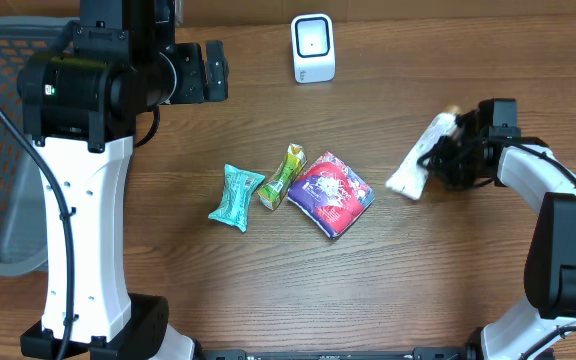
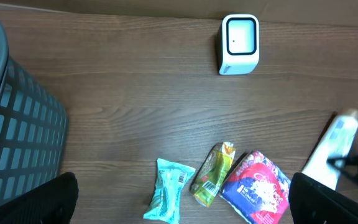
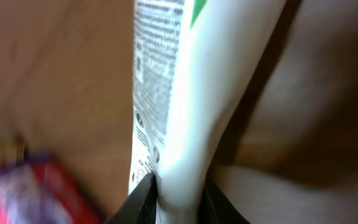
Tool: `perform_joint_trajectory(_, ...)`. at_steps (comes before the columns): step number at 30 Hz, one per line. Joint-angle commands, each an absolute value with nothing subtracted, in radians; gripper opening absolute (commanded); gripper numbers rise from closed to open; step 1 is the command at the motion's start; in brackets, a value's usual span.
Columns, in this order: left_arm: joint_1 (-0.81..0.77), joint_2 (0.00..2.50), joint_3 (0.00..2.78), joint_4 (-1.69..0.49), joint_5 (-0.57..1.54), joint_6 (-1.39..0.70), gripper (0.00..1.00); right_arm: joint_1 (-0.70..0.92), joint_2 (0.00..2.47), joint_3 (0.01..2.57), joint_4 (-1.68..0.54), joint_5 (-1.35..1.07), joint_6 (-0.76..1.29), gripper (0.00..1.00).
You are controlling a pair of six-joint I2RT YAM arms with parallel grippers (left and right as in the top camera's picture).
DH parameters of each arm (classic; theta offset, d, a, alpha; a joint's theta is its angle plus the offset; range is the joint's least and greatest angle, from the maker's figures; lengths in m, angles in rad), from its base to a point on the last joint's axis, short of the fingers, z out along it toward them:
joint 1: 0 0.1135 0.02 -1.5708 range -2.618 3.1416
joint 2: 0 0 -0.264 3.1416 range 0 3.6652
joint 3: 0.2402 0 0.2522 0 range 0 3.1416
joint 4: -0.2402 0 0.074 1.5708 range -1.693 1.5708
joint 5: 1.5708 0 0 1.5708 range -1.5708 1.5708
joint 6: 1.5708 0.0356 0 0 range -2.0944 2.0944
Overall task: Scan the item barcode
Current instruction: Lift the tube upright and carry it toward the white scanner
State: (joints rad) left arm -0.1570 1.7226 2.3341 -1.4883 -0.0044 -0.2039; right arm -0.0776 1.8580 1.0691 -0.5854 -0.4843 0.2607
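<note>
Found the right gripper (image 1: 443, 155) pinched narrow on a white tube (image 1: 408, 178), with black fingers (image 3: 138, 202) set against the body around its middle and fine print turned toward the wrist camera. Could not tell whether clear of the surface or resting on it. Found the left gripper (image 1: 213, 70) at the far left, spread wide and empty. Located the tube at the right side, well apart from the white barcode scanner (image 1: 313, 48) standing at the far edge. Judged slippage the first hazard: a smooth, soft, rounded body held around its middle, likely to swing or squeeze out during a carry. Judged a failed read the second: no barcode made out in any view, so possibly faced away from the scanner window or wrapped around the curve. Noted a brown wood-grain table (image 1: 418, 280), flat and matte, bearing a teal packet (image 1: 236, 196), a green sachet (image 1: 282, 177) and a red-and-purple pouch (image 1: 332, 193) close together at centre, with a grey mesh basket (image 2: 11, 137) at the left edge. Saw nothing of the room beyond.
</note>
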Motion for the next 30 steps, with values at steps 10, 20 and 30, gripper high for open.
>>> perform_joint_trajectory(10, -0.157, 1.73, 2.329, -1.488, -0.001, -0.21, 0.99, -0.075, 1.865, 1.06, -0.818, -0.577, -0.019, 0.51)
perform_joint_trajectory(20, -0.157, 1.73, 2.329, -1.488, -0.001, -0.21, 1.0, -0.056, 1.865, 0.966, -0.697, -0.588, 0.188, 0.51)
perform_joint_trajectory(30, -0.157, 1.73, 2.329, -1.488, -0.001, -0.21, 1.0, -0.02, 1.865, 0.881, -0.603, -0.598, 0.21, 0.15)
